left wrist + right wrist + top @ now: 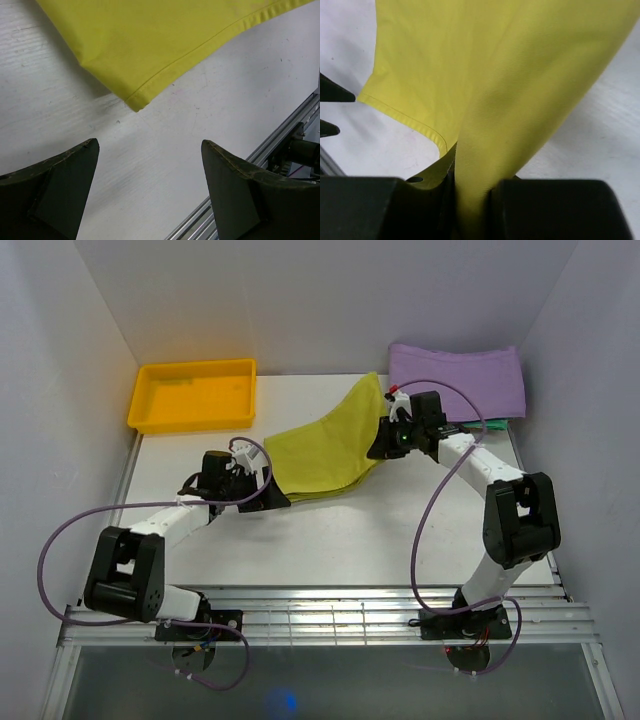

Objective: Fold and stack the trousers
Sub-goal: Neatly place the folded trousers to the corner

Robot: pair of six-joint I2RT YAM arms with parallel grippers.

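Note:
The yellow-green trousers [325, 445] lie folded in the middle of the table, their right end lifted. My right gripper [384, 440] is shut on that lifted end; in the right wrist view the cloth [510, 90] runs down between the closed jaws. My left gripper [268, 492] is open and empty just left of the trousers' near-left corner. In the left wrist view that hemmed corner [137, 102] hangs just above the table ahead of the spread fingers [65, 185], apart from them. The waistband trim is not visible.
A yellow tray [193, 394] stands at the back left. A purple folded cloth [458, 378] lies at the back right, with a green item [487, 424] beside it. The table's metal rail [280, 145] runs along the near edge.

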